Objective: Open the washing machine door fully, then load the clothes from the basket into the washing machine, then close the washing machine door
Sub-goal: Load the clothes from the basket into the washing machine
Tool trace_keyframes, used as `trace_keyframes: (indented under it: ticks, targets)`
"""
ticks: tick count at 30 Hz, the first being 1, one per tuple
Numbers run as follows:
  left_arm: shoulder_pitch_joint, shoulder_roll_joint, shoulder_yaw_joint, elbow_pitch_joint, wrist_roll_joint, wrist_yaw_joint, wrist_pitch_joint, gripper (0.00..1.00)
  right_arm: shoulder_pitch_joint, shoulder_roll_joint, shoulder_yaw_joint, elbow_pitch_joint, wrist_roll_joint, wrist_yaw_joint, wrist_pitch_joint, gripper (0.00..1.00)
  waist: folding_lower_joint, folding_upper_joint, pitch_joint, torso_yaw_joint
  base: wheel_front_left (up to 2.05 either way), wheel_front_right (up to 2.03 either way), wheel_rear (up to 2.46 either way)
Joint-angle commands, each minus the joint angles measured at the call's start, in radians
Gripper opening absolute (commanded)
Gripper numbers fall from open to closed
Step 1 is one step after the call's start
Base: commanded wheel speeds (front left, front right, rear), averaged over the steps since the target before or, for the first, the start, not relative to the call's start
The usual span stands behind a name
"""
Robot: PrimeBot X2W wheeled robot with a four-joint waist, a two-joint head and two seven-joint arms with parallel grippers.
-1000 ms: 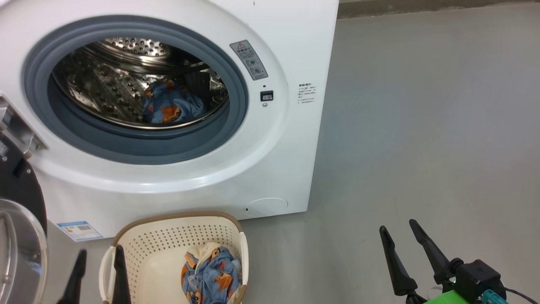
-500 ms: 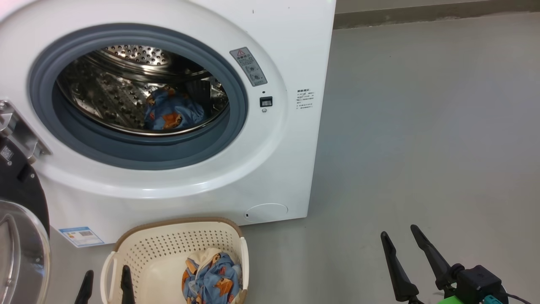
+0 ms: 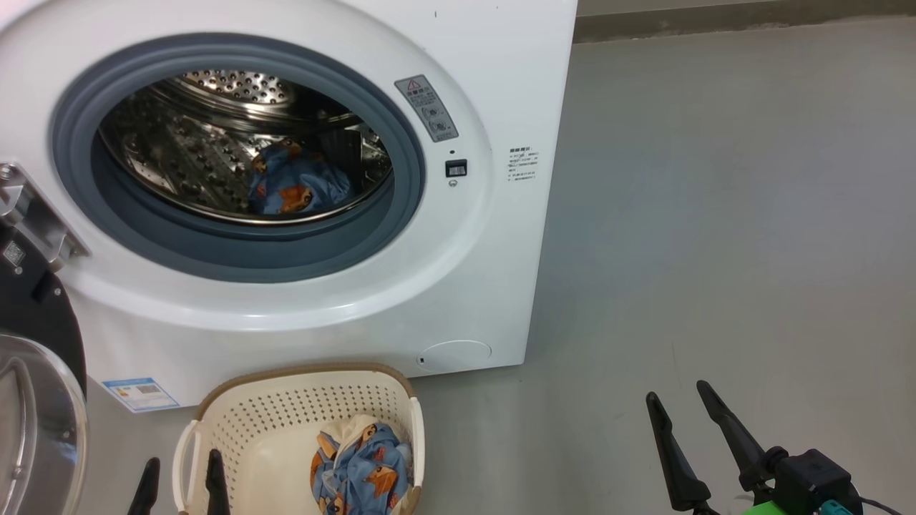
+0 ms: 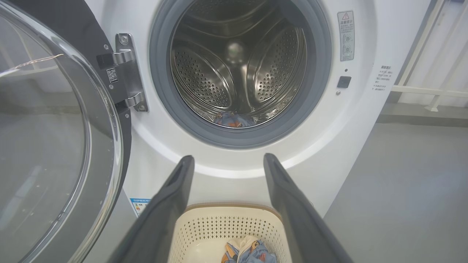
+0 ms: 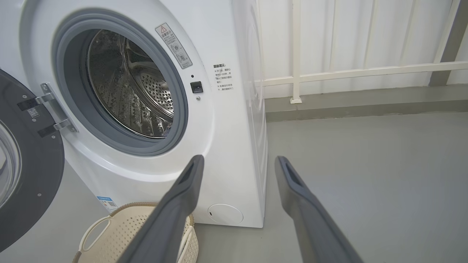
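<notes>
**Head view, read from left to right.** At the far left, the washing machine door (image 3: 36, 386) was seen swung fully open on its metal hinge (image 3: 36, 222), with the black rim and clear glass bowl turned toward the camera. The left gripper (image 3: 182, 463) was shown at the near left with its two dark fingers spread wide and nothing held between them. In this view the fingers were placed to either side of the basket's left handle; whether they touched it could not be judged. The basket (image 3: 300, 369) was set on the floor (image 3: 715, 214) just in front of the washing machine (image 3: 465, 272), below the drum opening. Part of the clothes (image 3: 361, 465) was seen bunched in the near right corner of the basket. A further blue printed piece (image 3: 297, 182) was seen lying at the bottom of the steel drum (image 3: 193, 150), inside the grey gasket (image 3: 236, 250). A blue label (image 3: 139, 392) was seen low on the machine front at the left, and a round flap (image 3: 454, 354) at the right. At the near right, well apart from the machine, the right gripper (image 3: 678, 393) was shown over bare floor, its fingers likewise parted wide and empty.
</notes>
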Motion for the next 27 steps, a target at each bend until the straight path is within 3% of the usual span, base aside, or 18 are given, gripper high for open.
trace_keyframes:
  ticks: [1, 14, 27]
  targets:
    - [-0.02, 0.003, 0.031, -0.025, 0.006, 0.003, -0.006, 1.0, -0.013, -0.01, 0.024, -0.024, -0.001, 0.001, -0.005, 1.0, 0.0, -0.0001, 0.003, 0.0, 0.0, 0.0, 0.0]
    - [-0.073, 0.001, 0.019, 0.003, -0.006, -0.011, -0.006, 1.0, -0.024, -0.01, 0.011, -0.032, 0.0, 0.001, -0.005, 1.0, 0.0, -0.0001, 0.047, 0.011, 0.0, 0.0, 0.0]
    - [-0.356, 0.017, -0.017, 0.179, -0.012, -0.076, -0.006, 1.0, -0.101, -0.012, 0.021, -0.061, -0.001, 0.001, -0.005, 1.0, 0.0, -0.0001, 0.248, 0.007, 0.0, 0.0, 0.0]
